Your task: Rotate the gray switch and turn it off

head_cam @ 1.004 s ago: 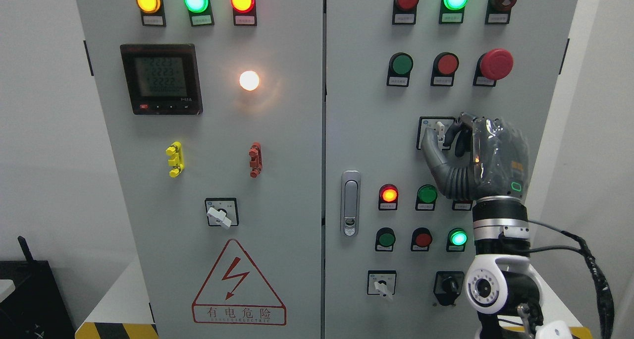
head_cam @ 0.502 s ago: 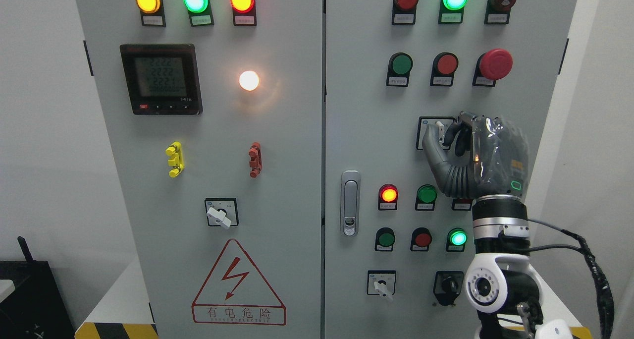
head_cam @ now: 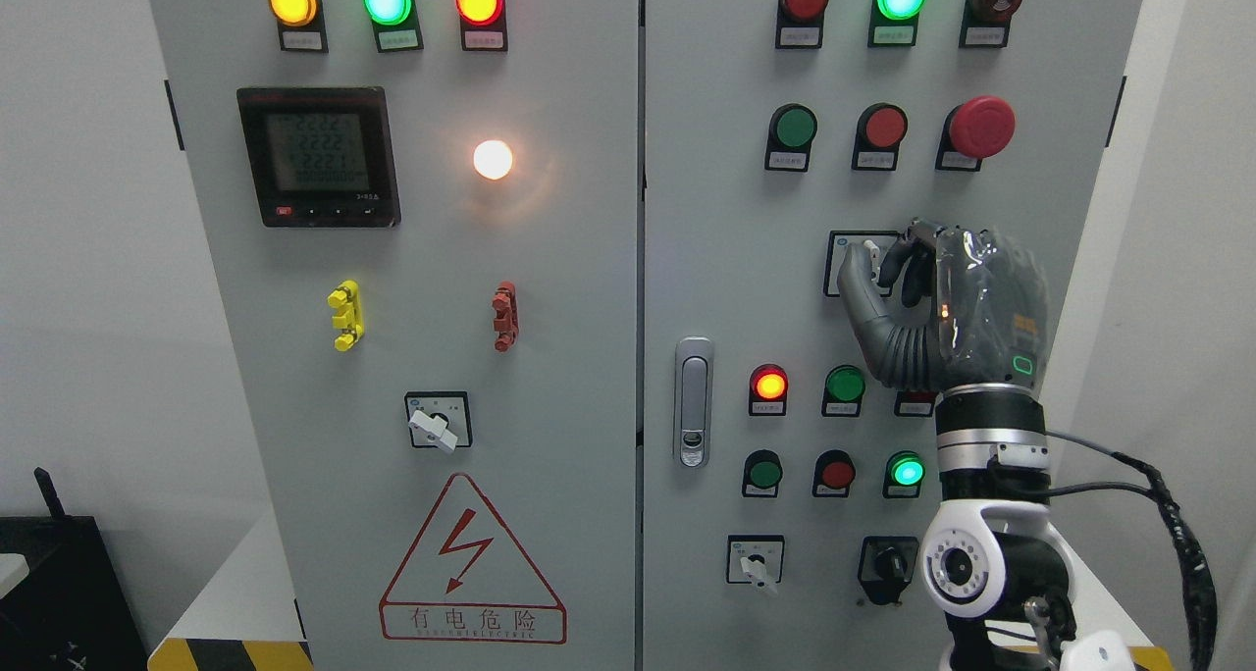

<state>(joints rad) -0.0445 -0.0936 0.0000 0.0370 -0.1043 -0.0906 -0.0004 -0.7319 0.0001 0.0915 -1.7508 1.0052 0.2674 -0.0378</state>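
At the right of the frame, the right hand (head_cam: 927, 303) is pinching the gray switch (head_cam: 869, 255), thumb and curled fingers closing around its knob. It should be twisting from the wrist, keeping the pinch firm without slipping. The knob's white handle is mostly hidden, so its long axis is looking near upright, tilting slightly left.

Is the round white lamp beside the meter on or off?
On. The white lamp shines brightly and casts a glow on the gray panel.
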